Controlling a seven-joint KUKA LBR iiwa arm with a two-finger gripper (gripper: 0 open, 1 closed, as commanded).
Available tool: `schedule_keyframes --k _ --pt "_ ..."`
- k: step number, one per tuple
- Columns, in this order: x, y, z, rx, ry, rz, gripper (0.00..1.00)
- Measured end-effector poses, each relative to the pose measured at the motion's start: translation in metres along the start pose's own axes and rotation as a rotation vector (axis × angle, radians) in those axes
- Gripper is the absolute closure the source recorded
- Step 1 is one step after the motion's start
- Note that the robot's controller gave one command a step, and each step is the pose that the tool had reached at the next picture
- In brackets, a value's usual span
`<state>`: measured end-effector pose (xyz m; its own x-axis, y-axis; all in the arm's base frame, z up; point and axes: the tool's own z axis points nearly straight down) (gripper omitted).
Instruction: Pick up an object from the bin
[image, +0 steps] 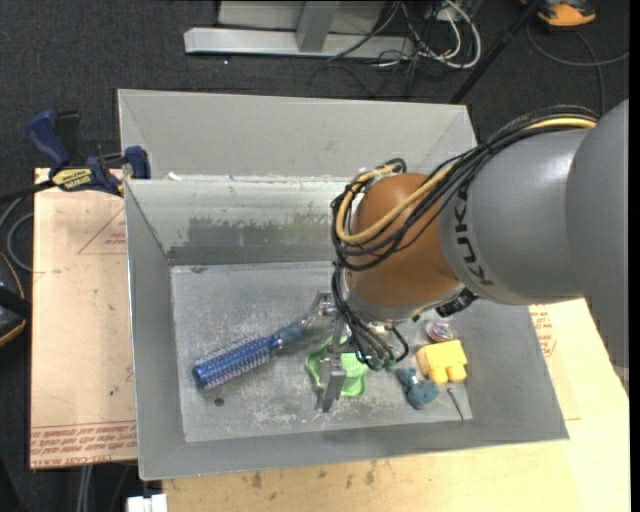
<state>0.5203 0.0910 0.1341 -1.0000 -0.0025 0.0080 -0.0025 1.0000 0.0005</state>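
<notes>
My pincer (332, 388) is down in the grey metal bin (240, 290), low over its floor and near the front wall. Directly beneath its tip lies a small bright green thing (352, 362), flat and irregular in outline. Green shows on both sides of the tip, to its left and to its right in the camera view. Whether the pincer touches that green piece or hangs just clear of it, I cannot tell. Nor can I tell how far the pincer is open or whether it has hold of anything, since my own wrist covers most of it from above.

Just above the pincer in the view sits my rounded orange wrist cover (395, 245), with yellow and black cables (350, 215) looped over it. Beyond that my thick grey arm (530, 220) runs off to the right.

To the left of the pincer a blue hairbrush (240, 358) lies slanted on the bin floor. Its bristled head is the end farther from the pincer. Its handle points up towards my wrist and ends close beside the pincer's upper part. To the right of the pincer, near but apart from it, is a small yellow blocky thing (443, 360). Just beside that, a little nearer the front wall, lies a small blue-grey thing (418, 391). The floor around the pincer is scuffed bare metal.
</notes>
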Motion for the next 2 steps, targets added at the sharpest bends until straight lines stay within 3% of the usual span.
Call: schedule_keyframes --k 1,2 --pt "-0.0485 0.0366 0.0568 -0.003 -0.014 0.007 0.00" --pt "-0.0482 0.0347 0.0534 -0.003 -0.015 0.012 1.00"
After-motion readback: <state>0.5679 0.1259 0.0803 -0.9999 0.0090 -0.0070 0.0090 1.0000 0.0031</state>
